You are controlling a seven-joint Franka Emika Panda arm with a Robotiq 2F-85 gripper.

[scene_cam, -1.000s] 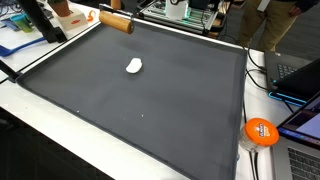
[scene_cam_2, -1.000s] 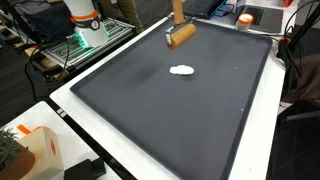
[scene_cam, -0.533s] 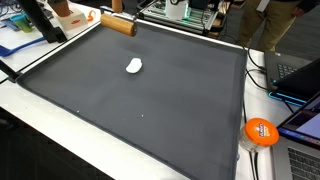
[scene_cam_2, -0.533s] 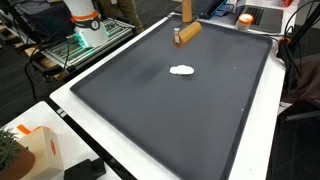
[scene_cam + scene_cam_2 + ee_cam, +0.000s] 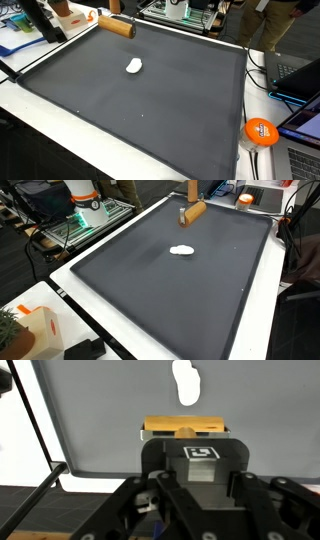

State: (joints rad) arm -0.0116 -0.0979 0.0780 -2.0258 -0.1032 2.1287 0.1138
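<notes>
the claw [image 5: 183, 436], closed on a tan wooden roller [image 5: 165, 426], hangs near the far edge of a dark mat [image 5: 150, 110] covering the worktop [image 5: 70, 277]. in both exterior views the roller [image 5: 117, 26] [image 5: 192, 212] hangs tilted near the mat's border. a small white lump [image 5: 133, 66] [image 5: 182, 250] lies on the mat, well apart from the roller.

A white lump [image 5: 133, 66], perhaps dough or clay, lies on the dark mat [image 5: 150, 115].
</notes>
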